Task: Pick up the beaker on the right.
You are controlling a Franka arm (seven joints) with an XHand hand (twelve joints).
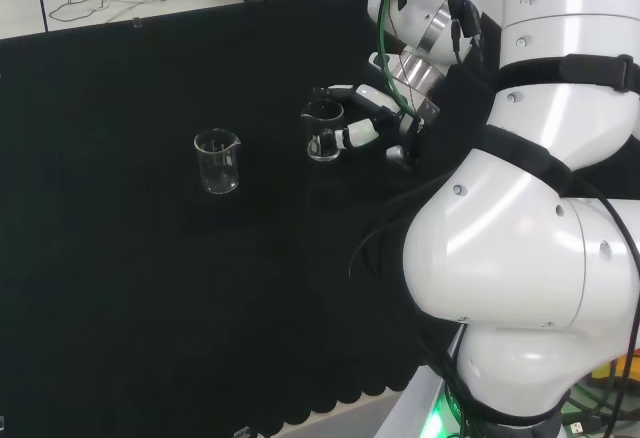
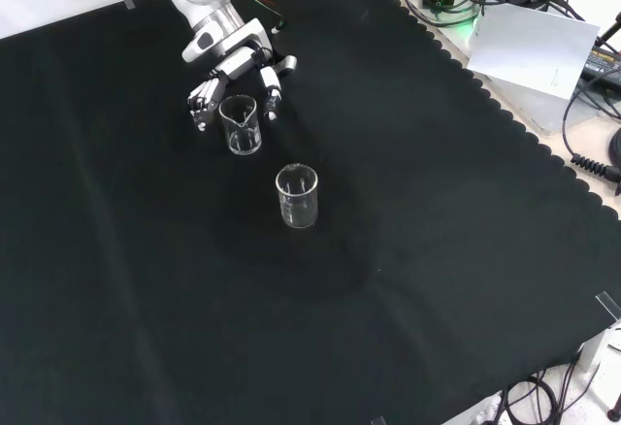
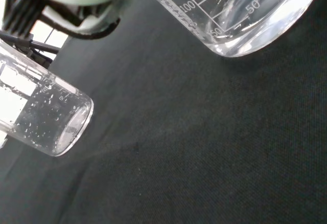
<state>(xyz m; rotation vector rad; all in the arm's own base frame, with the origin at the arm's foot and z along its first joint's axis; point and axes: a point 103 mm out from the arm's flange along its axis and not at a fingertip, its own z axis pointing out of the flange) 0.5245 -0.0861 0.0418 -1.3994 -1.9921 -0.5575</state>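
Head view: two clear glass beakers stand on the black cloth (image 1: 150, 288). The right beaker (image 1: 322, 130) sits just right of the middle of the frame, and the hand (image 1: 368, 118) is right against it. The fingers reach round the glass from the right side, but the hand is still open round it, with the beaker's bottom at the cloth. The left beaker (image 1: 217, 161) stands by itself, a little apart, with bare cloth all round it.

In the front view the beaker at the hand is in the upper left part of the frame, with the hand (image 2: 233, 71) reaching down from the top and fingers on both sides of it. The other beaker (image 2: 297, 195) stands lower, near the middle. Lots of open cloth lies below and to the right, up to the wavy edge of the cloth at the right side.

In the wrist view one beaker (image 3: 240, 14) is very close, and white measuring lines with the numbers 50 and 100 show on its wall. The second beaker (image 3: 43, 114) has small drops on its glass.
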